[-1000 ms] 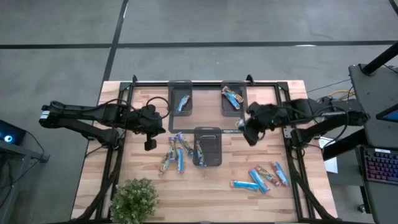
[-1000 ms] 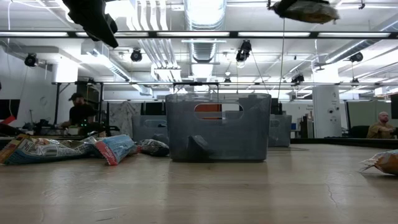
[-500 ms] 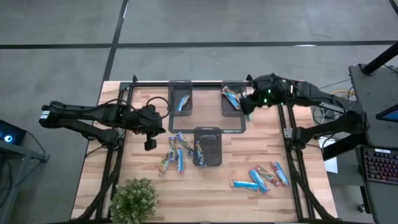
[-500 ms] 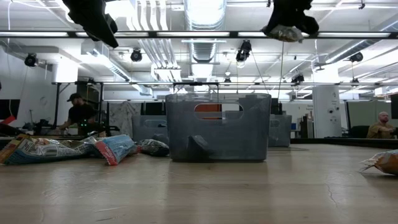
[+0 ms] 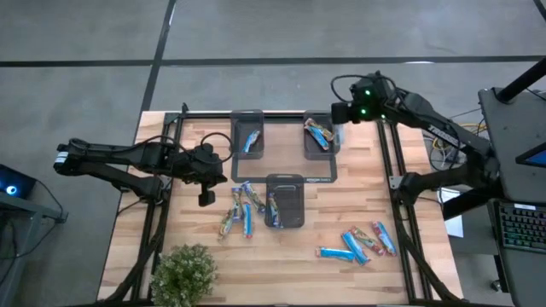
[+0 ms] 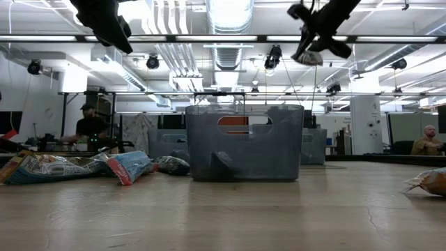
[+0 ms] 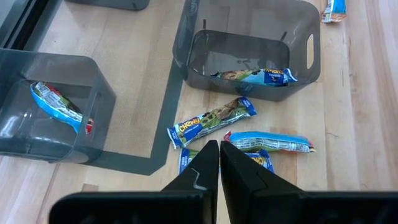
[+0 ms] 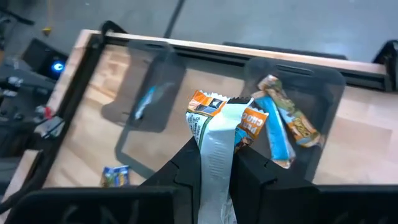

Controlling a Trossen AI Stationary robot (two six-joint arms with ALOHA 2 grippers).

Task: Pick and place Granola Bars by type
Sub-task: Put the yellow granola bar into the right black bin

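right gripper (image 8: 217,168) pinching granola bar (image 8: 219,134), raised beside right tray (image 5: 322,155); you lower, release inside.

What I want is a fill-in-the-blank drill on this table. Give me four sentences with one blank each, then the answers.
1. The right gripper has its jaws shut on one ___, high above the table.
2. The dark grey trays on the table number ___.
3. The left gripper hangs with its jaws ___.
4. The potted plant stands at the table corner on the ___ arm's side.

Missing words: granola bar; three; shut; left.
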